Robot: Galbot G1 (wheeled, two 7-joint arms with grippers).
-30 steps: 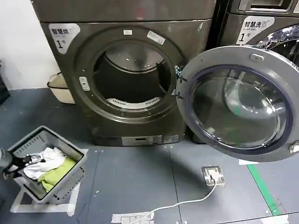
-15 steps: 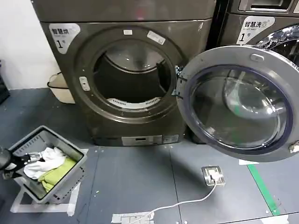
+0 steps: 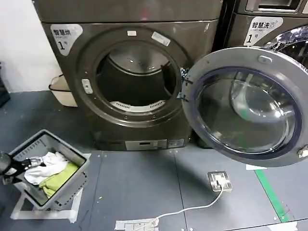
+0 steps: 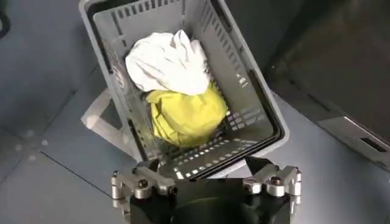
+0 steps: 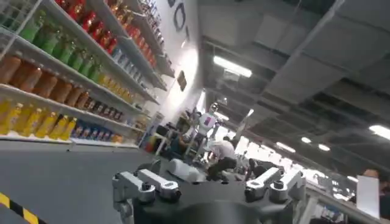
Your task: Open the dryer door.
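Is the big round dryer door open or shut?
Open. The dryer door is swung out to the right on its hinge, its grey back and clear window facing the head camera, leaving the drum opening uncovered.

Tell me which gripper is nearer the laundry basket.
Left. The left gripper hangs just above the laundry basket, at its near rim by the white and yellow clothes. The right gripper points away toward shelves and ceiling, with no basket near it.

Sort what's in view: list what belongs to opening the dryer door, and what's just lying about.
Belongs to the job:
- dryer door, swung wide open
- dryer with its open drum mouth

Just lying about:
- grey laundry basket holding a white cloth and a yellow cloth
- floor socket with its white cable
- second machine at the right
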